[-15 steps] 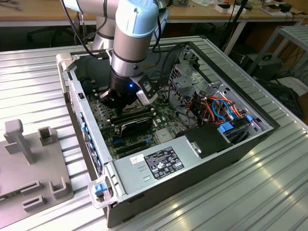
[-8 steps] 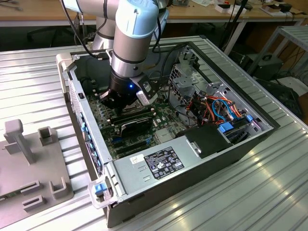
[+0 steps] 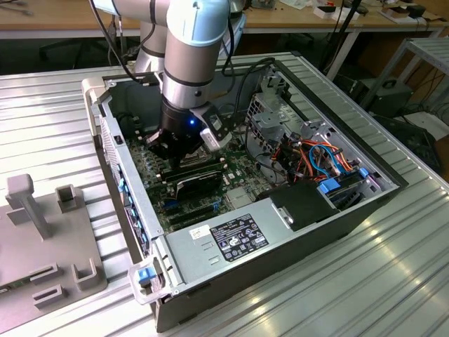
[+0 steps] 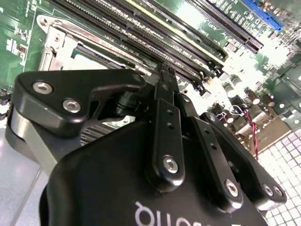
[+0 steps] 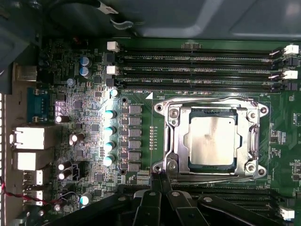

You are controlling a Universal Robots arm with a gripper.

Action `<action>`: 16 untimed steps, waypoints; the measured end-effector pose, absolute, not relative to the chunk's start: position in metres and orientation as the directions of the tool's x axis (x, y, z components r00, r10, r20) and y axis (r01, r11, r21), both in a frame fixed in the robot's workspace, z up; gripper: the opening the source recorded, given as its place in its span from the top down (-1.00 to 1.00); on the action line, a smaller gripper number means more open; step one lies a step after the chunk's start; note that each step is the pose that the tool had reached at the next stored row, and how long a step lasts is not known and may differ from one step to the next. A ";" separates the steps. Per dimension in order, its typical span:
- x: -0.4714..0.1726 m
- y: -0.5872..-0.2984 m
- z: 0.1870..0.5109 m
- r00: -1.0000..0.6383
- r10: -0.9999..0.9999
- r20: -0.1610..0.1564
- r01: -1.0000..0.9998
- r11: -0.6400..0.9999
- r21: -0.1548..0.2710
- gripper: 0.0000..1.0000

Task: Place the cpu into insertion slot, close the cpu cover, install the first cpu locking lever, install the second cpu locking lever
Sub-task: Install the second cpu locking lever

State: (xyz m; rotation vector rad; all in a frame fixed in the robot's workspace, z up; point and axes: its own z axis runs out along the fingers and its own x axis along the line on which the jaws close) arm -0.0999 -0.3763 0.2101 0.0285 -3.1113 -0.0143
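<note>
Arm: held upright, wrist pointed straight down into an open computer case point(image 3: 280, 232) that lies on a ribbed metal tabletop point(image 3: 365, 281).

Tool point(image 4: 162, 75): fingers drawn together to a narrow tip with nothing seen between them, clenched on nothing; in the first wrist view the tip point(image 5: 164, 181) is seen at the near corner of the socket frame, whether touching cannot be told.

Cpu point(image 5: 211, 141): silvery square, seated flat in the insertion slot point(image 5: 212, 170), just beyond the tool tip.

Cpu cover point(image 5: 176, 141): silver frame laid down flat around the chip, the chip's face showing through its cut-out.

Memory slots point(image 5: 197, 70): long black rows, set beyond the socket from the tool; a further row is seen beside the fingers.

Green motherboard point(image 5: 94, 117): spread beneath the tool, capacitors and rear ports to one side.

Grey fixture block point(image 3: 42, 239): on the tabletop, well apart from the tool, at the exterior view's left.
</note>
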 end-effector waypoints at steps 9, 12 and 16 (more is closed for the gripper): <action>-0.100 -0.373 0.207 -0.999 -0.019 0.030 -0.018 1.000 0.020 0.79; -0.100 -0.373 0.206 -0.999 -0.019 0.029 -0.018 0.999 0.041 0.79; -0.100 -0.374 0.205 -0.999 -0.020 0.029 -0.018 0.999 0.046 0.79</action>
